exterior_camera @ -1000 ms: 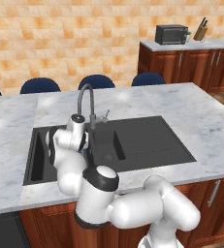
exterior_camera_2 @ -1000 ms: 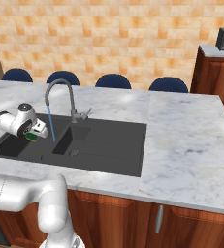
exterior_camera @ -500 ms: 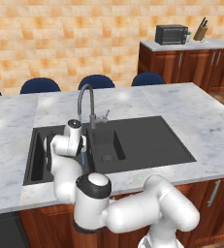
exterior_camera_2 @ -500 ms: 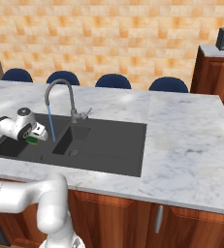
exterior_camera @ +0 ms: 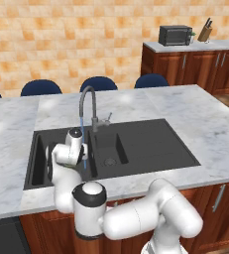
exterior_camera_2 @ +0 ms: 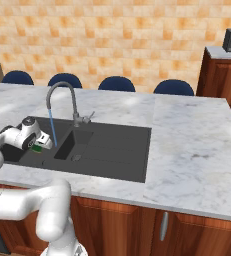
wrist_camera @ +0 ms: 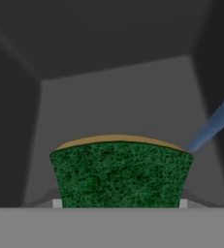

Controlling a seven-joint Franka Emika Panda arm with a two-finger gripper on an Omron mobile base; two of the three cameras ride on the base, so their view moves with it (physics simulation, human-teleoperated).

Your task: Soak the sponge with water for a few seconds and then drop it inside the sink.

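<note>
My gripper (exterior_camera_2: 41,145) is shut on the sponge (exterior_camera_2: 37,148), low over the left basin of the dark sink (exterior_camera_2: 118,159). In the hand view the sponge (wrist_camera: 119,175) shows its green scouring face with a thin yellow edge on top, and it hides the fingertips. The water (wrist_camera: 214,122) falls as a thin blue stream just past the sponge's upper right corner; I cannot tell if it touches. From the left base view the gripper (exterior_camera: 84,151) sits right beside the water (exterior_camera: 83,144), under the grey gooseneck faucet (exterior_camera: 87,101).
The sink (exterior_camera: 150,144) has a small middle basin with a round drain (exterior_camera: 109,161) and a flat drainboard on the right, set in a marble counter (exterior_camera: 212,129). Blue chair backs (exterior_camera: 98,83) line the far side. A microwave (exterior_camera: 174,35) stands on the back cabinet.
The hand with the sponge has sunk a little lower over the left basin, staying close to the stream. The grip is unchanged and the water keeps running.
</note>
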